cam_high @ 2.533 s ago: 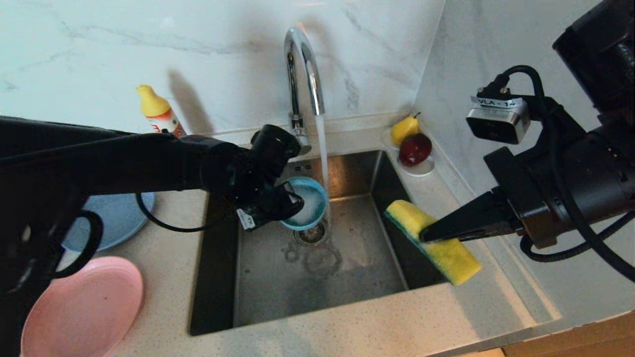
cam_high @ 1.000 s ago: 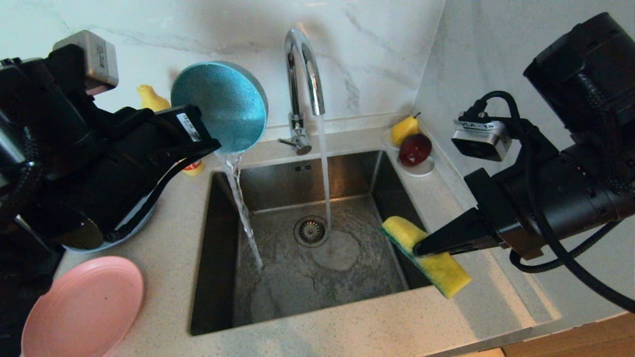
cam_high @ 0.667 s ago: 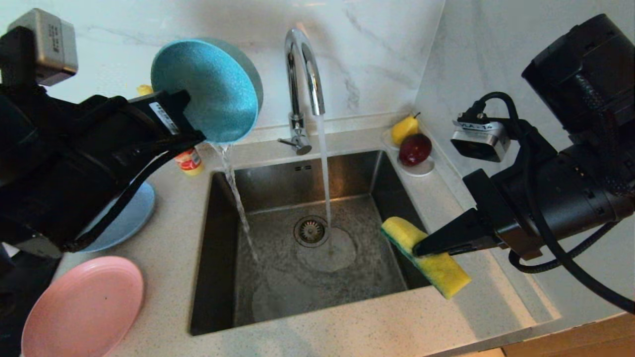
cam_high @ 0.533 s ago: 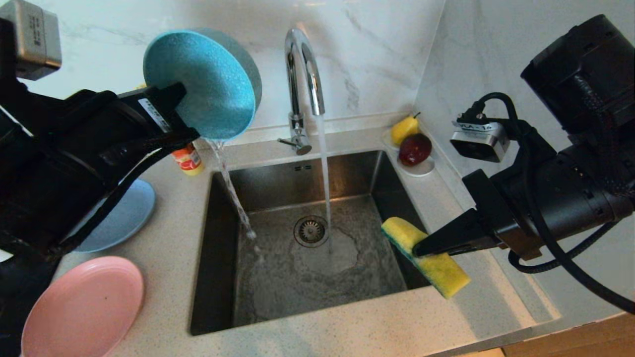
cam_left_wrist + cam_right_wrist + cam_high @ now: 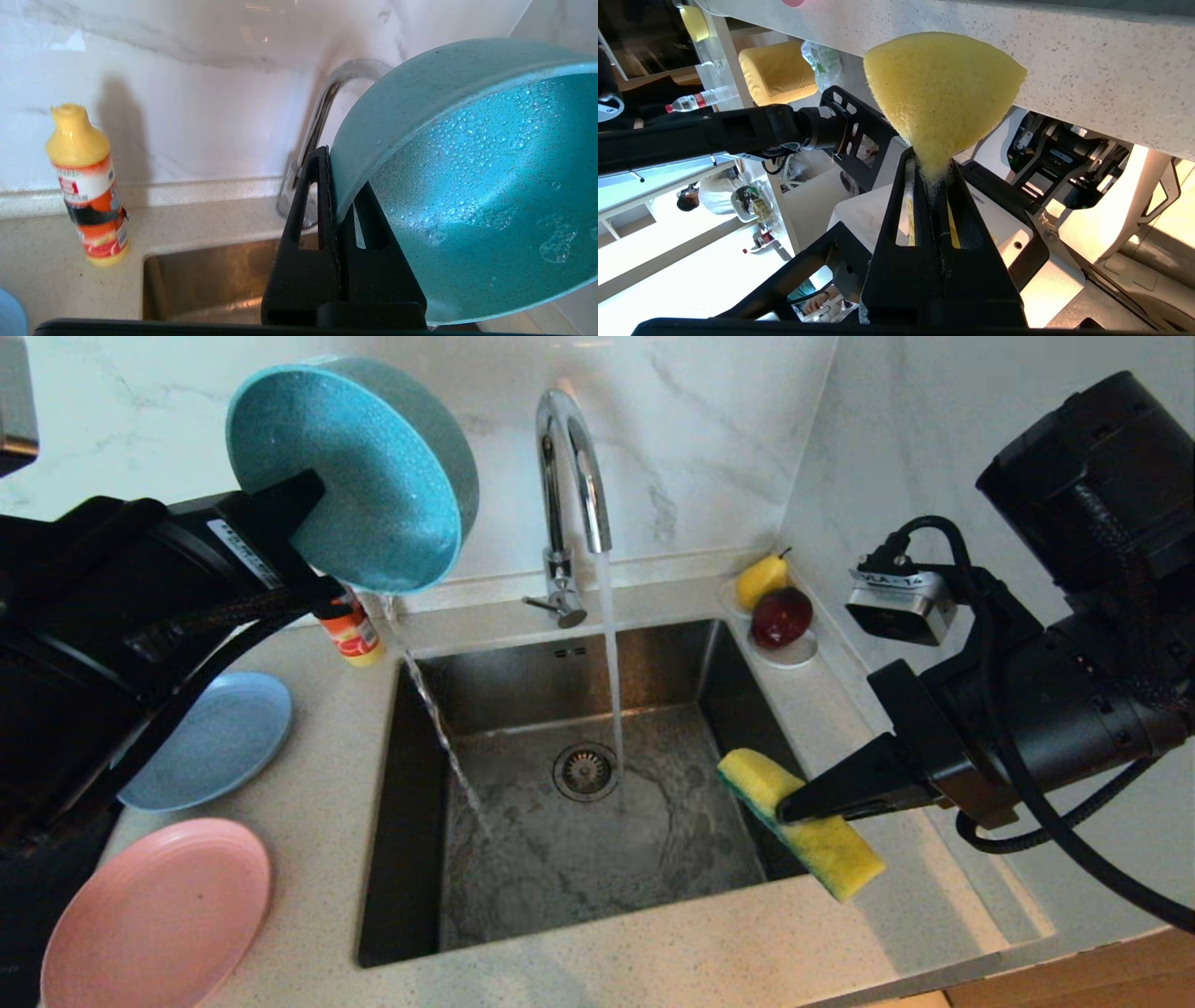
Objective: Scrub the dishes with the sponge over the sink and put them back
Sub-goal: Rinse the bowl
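Holding the teal bowl (image 5: pixel 359 476) by its rim, the left gripper (image 5: pixel 313 537) was clamped shut on it, raised at about 10 o'clock from the drain (image 5: pixel 585 771). The bowl was tilted nearly on edge, its beaded wet inside facing the sink (image 5: pixel 420 915), and a thin stream of water ran from its lower lip into the basin's left side. The right gripper (image 5: pixel 794 803) was closed on the sponge (image 5: pixel 798 821), which hung over the sink's right rim at about 3 o'clock from the drain, apart from the bowl. The tap (image 5: pixel 571 495) was running into the basin.

Assessment of progress: the bowl appeared rinsed and was being drained; it had not been set back on the counter. The blue plate (image 5: pixel 210 742) and pink plate (image 5: pixel 154 915) lay on the counter at about 9 and 8 o'clock from the drain, neither visibly wet; whether they had been scrubbed could not be told. The pale bowl was not in view. Remaining work, as judged: return the teal bowl, then deal with any unwashed dishes.
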`<state>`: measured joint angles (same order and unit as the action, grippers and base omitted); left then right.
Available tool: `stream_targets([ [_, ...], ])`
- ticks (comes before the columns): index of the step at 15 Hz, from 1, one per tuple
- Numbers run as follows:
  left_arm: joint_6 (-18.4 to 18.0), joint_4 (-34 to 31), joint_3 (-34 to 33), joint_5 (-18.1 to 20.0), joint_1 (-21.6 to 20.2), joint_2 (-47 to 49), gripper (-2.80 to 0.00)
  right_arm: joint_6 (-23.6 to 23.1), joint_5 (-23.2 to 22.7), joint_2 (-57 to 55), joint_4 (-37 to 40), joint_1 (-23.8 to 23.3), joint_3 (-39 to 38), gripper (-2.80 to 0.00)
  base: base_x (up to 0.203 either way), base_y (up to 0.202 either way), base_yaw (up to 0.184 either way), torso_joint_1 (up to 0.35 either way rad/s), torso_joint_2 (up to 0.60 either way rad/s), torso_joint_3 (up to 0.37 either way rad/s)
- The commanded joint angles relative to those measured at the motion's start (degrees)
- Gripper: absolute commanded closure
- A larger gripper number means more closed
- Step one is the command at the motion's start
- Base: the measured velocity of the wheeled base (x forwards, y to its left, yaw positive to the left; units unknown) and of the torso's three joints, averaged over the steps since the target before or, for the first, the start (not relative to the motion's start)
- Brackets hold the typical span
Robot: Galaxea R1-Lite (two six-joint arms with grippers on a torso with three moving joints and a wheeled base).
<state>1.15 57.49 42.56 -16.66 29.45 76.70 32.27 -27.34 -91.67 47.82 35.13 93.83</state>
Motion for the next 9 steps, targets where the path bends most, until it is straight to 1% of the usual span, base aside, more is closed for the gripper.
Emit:
stream_targets([
  [1, 0.2, -1.2, -0.6, -0.4, -0.3, 0.7, 0.0, 0.2, -0.2, 0.2, 0.3, 0.0, -0.3, 0.0, 0.0, 0.0, 0.0, 0.0, 0.0, 0.0],
  [3, 1.3, -10.3, -1.0, -0.4, -2.9, 1.6, 0.0, 0.1, -0.2, 0.8, 0.2, -0.6, -1.0, 0.0, 0.0, 0.0, 0.0, 0.0, 0.0, 0.0],
  [5, 3.6, -19.8, 0.5, -0.5, -5.1, 2.5, 0.0, 0.2, -0.2, 1.2, 0.3, -0.9, -1.2, 0.0, 0.0, 0.0, 0.0, 0.0, 0.0, 0.0],
  [6, 5.7, -27.3, 2.1, -0.7, -5.8, 2.7, 0.0, 0.1, -0.2, 1.6, 0.2, -1.1, -1.4, 0.0, 0.0, 0.0, 0.0, 0.0, 0.0, 0.0],
  [8, 12.4, -44.8, 7.5, -0.8, -7.6, 2.7, 0.0, 0.1, -0.3, 1.8, 0.2, -1.7, -1.8, 0.0, 0.0, 0.0, 0.0, 0.0, 0.0, 0.0],
  [9, 16.1, -53.7, 11.9, -0.7, -8.6, 2.5, 0.0, 0.1, -0.3, 1.7, 0.2, -1.8, -1.9, 0.0, 0.0, 0.0, 0.0, 0.0, 0.0, 0.0],
])
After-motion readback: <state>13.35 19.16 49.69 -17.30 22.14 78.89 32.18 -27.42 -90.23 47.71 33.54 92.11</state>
